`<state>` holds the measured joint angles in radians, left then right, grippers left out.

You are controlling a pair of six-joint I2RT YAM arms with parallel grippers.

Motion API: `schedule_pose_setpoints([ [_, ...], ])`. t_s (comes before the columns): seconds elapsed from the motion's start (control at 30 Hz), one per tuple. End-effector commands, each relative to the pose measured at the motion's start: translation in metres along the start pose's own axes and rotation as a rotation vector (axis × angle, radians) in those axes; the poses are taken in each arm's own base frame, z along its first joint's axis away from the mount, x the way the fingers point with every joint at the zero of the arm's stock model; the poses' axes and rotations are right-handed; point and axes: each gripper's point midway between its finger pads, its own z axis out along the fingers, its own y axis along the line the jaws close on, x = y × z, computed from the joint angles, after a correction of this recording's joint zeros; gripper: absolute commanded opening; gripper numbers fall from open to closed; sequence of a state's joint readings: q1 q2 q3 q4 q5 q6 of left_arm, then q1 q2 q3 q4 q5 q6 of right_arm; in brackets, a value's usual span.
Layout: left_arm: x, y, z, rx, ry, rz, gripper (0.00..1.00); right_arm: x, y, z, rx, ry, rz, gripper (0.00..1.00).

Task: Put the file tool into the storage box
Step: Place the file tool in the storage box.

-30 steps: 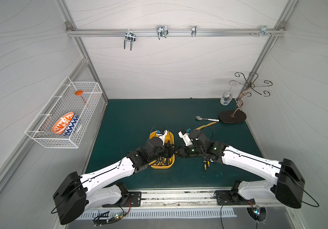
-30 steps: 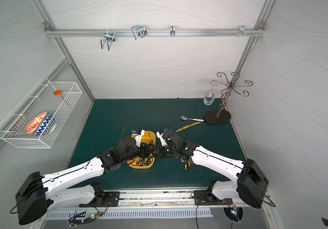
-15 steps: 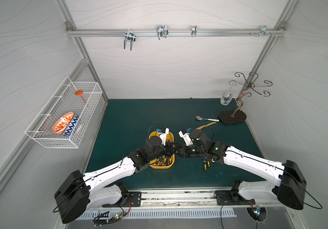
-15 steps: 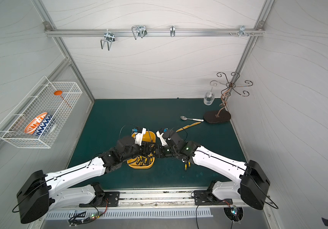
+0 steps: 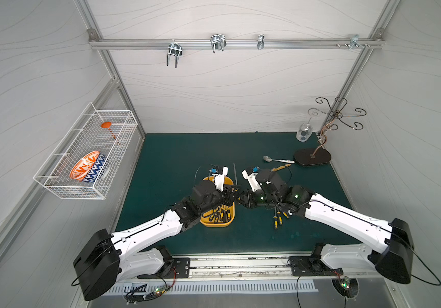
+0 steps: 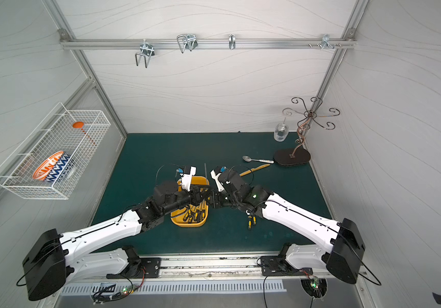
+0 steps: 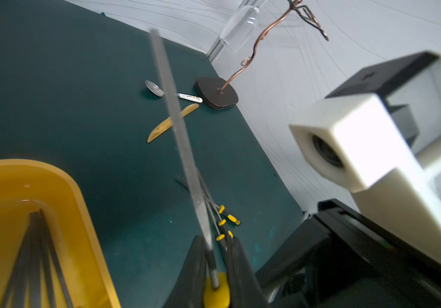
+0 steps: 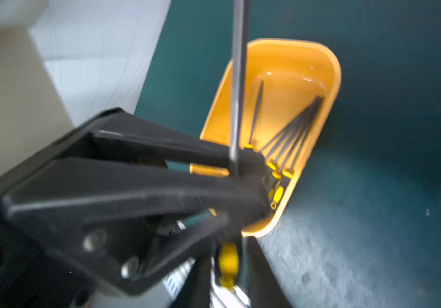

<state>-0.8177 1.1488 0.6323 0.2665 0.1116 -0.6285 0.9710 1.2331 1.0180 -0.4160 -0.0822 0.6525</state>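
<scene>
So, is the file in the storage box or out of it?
Out. The file stands up in the air beside the storage box, its handle end between the left gripper's jaws; other files lie inside.

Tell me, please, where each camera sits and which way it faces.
Both top views: stereo head high over the front edge, looking down at the green mat; both arms whole, left gripper and right gripper tip to tip.
Left wrist: looks along the left gripper's fingers up the file tool toward spoon and stand; the right arm's camera shows.
Right wrist: looks past its own fingers and the left gripper into the storage box.
Shared: both wrist views show file tool and storage box.
</scene>
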Motion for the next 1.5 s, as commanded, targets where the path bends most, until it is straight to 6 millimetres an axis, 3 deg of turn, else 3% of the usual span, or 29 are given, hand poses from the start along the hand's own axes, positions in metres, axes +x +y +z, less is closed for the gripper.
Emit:
schedule_pose_setpoints([
  [0.0,0.04,0.026,0.005,-0.114,0.172,0.047,0.0,-0.058,0.024,-0.036,-0.054,-0.226,-0.018,0.49],
  [0.3,0.041,0.071,-0.011,-0.375,0.21,0.129,0.0,-0.08,-0.06,-0.058,0.227,-0.27,0.105,0.51],
  [0.47,0.048,0.095,-0.017,-0.512,0.27,0.162,0.0,-0.076,-0.087,-0.057,0.324,-0.246,0.16,0.51],
  [0.73,0.059,0.094,-0.007,-0.501,0.333,0.146,0.0,-0.058,-0.103,-0.037,0.371,-0.157,0.214,0.5],
  [0.93,0.064,0.1,-0.007,-0.524,0.362,0.146,0.0,-0.057,-0.11,-0.038,0.392,-0.153,0.222,0.5],
  [1.17,0.093,0.11,0.001,-0.545,0.495,0.094,0.0,-0.054,-0.113,-0.034,0.392,-0.132,0.235,0.49],
  [1.47,0.106,0.116,-0.001,-0.566,0.546,0.069,0.0,-0.04,-0.117,-0.028,0.382,-0.101,0.258,0.49],
])
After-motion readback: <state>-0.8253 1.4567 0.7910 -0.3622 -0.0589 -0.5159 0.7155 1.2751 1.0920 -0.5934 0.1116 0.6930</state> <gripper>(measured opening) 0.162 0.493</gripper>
